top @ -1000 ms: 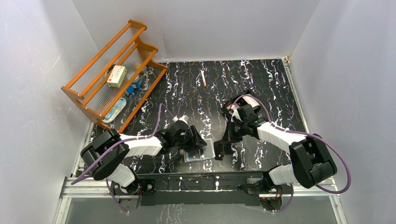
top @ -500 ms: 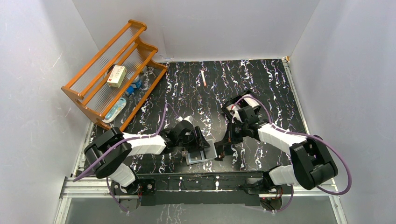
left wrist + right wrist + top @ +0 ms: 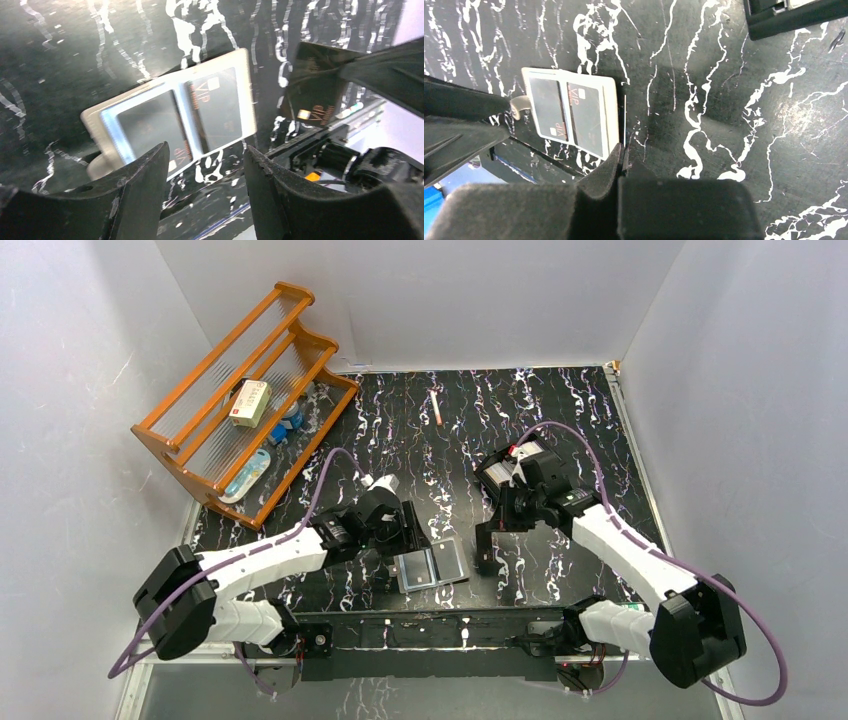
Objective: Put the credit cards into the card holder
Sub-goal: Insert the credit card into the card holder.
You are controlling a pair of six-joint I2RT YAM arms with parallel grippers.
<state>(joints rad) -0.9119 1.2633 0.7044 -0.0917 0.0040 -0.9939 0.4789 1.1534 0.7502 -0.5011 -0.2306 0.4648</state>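
credit card [image 3: 315,95] pinched in right fingers [image 3: 596,177]; card holder [image 3: 432,566] just beside

From above the worktop [image 3: 590,420] near edge, the top view looks down — wide; both wrist views — close, downward — share the card holder [image 3: 432,566].

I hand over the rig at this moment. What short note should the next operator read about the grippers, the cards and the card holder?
Left gripper: open, empty, over the card holder, which lies open and flat.
Right gripper: shut on a dark VIP card, just right of the holder.
Done: two dark cards appear to sit in the pockets.
Left: slide the held card in. Whether the black tray holds more cards cannot be seen.
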